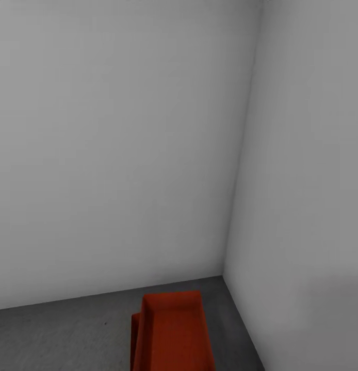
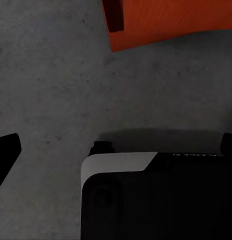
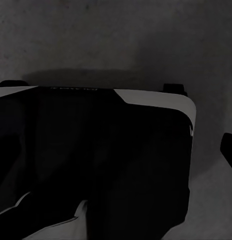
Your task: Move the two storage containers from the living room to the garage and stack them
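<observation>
In the head view, an orange-red storage container (image 1: 175,335) with its open top showing sits low in the picture, on the dark grey garage floor (image 1: 65,335) near the wall corner. A second orange-red edge (image 1: 134,342) juts out beside it on the left; I cannot tell how the two rest on each other. The left wrist view shows a container's ribbed side (image 2: 171,20) over the floor, well away from my left gripper (image 2: 118,147), whose dark fingertips (image 2: 6,150) stand wide apart with nothing between them. My right gripper (image 3: 116,150) shows one fingertip (image 3: 229,150) at the picture's edge, holding nothing.
Two plain pale grey walls (image 1: 122,154) meet in a corner (image 1: 236,206) just behind the containers. My own black-and-white base (image 2: 161,195) lies under both wrist cameras, also seen as the base (image 3: 95,160). Open floor stretches to the containers' left.
</observation>
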